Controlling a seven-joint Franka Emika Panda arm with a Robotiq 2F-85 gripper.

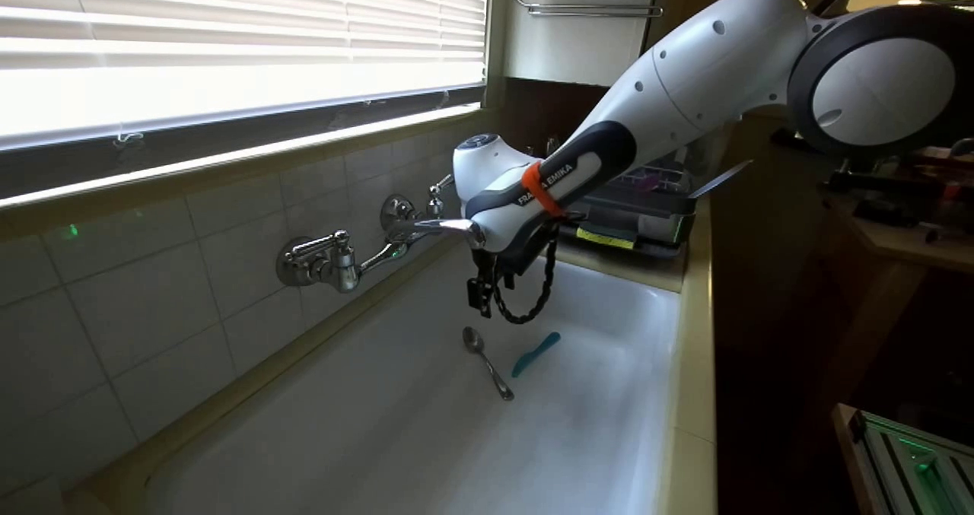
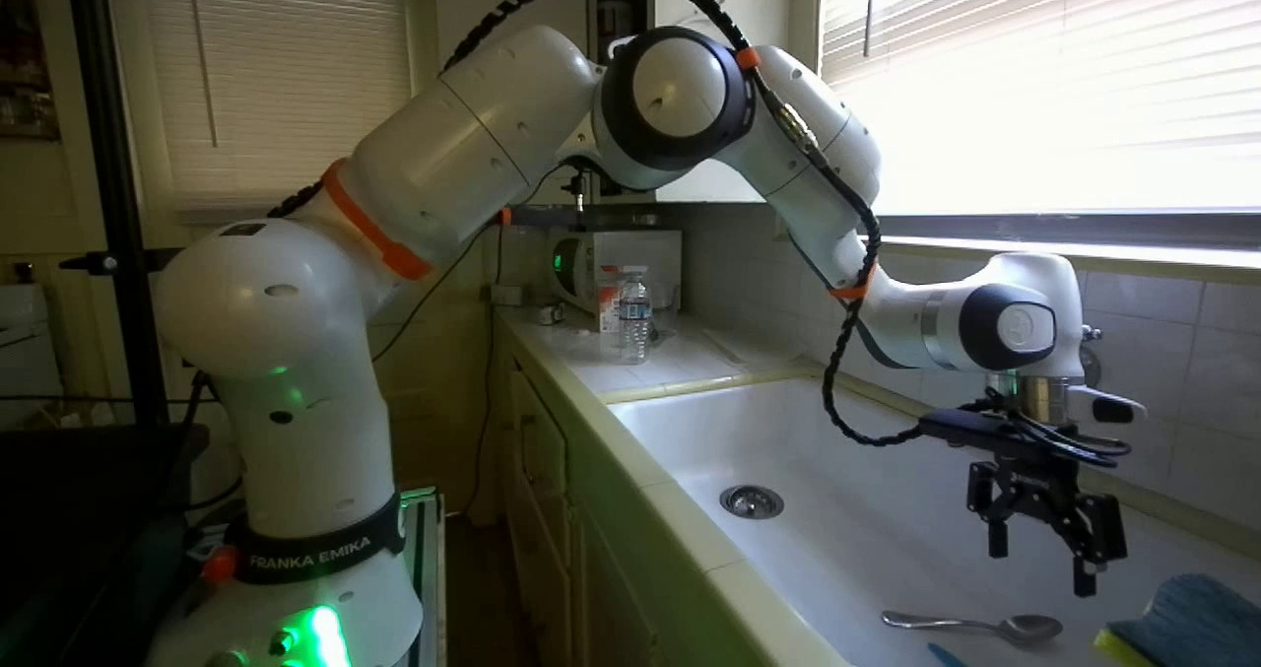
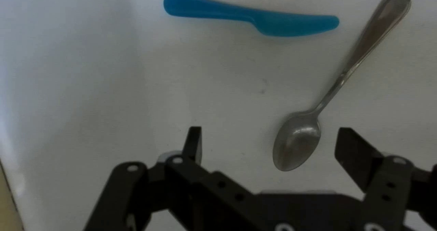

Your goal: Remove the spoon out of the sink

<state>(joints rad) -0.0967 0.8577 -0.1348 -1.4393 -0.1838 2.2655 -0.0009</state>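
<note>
Approach appears in hand: black two-fingered gripper (image 2: pixel 1041 564) hangs over the long white rectangular sink (image 1: pixel 396 424), fingers (image 3: pixel 356 156) spread, nothing held. Slim grey metal spoon (image 3: pixel 340 80) lies within, between the long edges. Next move likely calls for aligning, descending, closing

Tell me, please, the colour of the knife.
The knife is plain blue; the wrist view shows it best.

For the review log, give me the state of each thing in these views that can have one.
Gripper: open, above the sink, holding nothing.
Spoon: lying in the sink, not gripped.
Blue knife: lying in the sink beside the spoon, not touching it.
Tap: no running water visible.
Water bottle: upright.
Robot base light: lit green.
Far window blind: lowered.
</note>
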